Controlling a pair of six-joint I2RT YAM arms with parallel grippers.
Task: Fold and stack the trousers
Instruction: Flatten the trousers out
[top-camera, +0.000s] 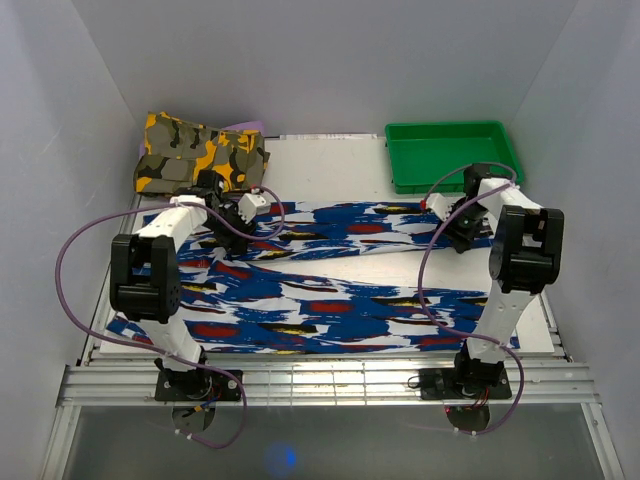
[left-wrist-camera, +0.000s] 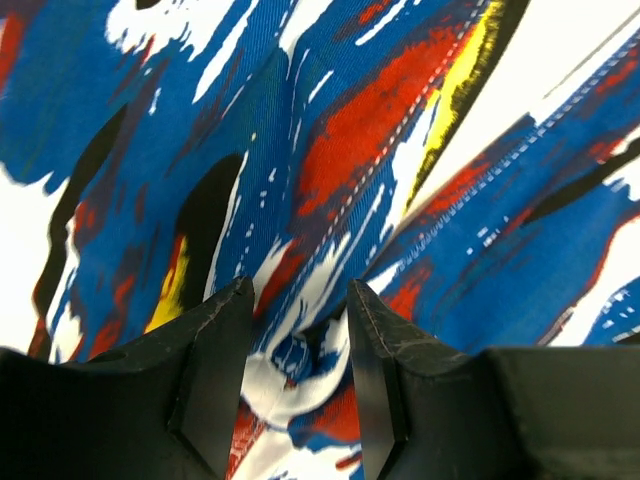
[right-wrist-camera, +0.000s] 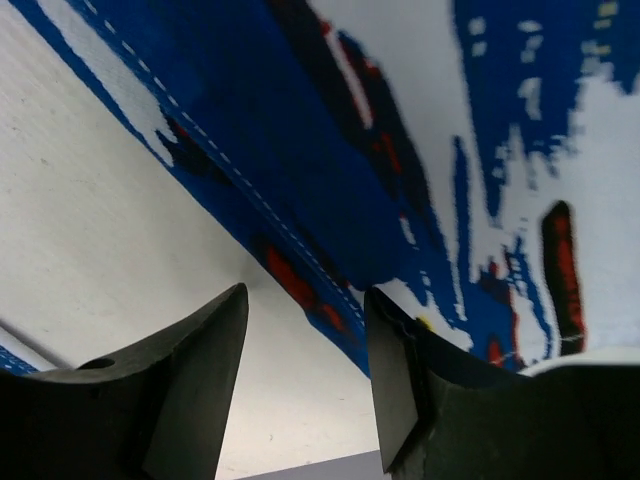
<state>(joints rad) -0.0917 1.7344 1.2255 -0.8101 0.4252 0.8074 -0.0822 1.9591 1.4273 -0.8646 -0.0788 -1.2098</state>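
Hidden / hard to read: L arm's black links covering the left end of the royal-blue cloth trousers w/ white, red, black & yellow brush-stroke streaks (top-camera: 300, 300). R arm blocking the right end of the far band. Waistband vs cuffs: not telling apart from the overhead view. Wrist cams showing only close patches of cloth, edges cut off by frame. Fingertips of both grippers barely making out from above.

Trousers lying flat on the white tabletop (top-camera: 330, 165), long axis running left-right across it. Spreading as two long bands, meeting toward the left, parting toward the right w/ bare table between. Near band lying just beside the front rail.

L gripper (left-wrist-camera: 300, 290) hovering over the far band's left part, jaws standing apart, a rumpled ridge of cloth showing in the gap, nothing pinched.

R gripper (right-wrist-camera: 305, 295) hanging over the far band's right part, jaws likewise apart, a stitched hem edge & bare table showing between them, gripping nothing.

Beyond: yellow, olive & black camouflage garment (top-camera: 195, 152) sitting at far-left corner; green plastic tray (top-camera: 452, 150) at far right.
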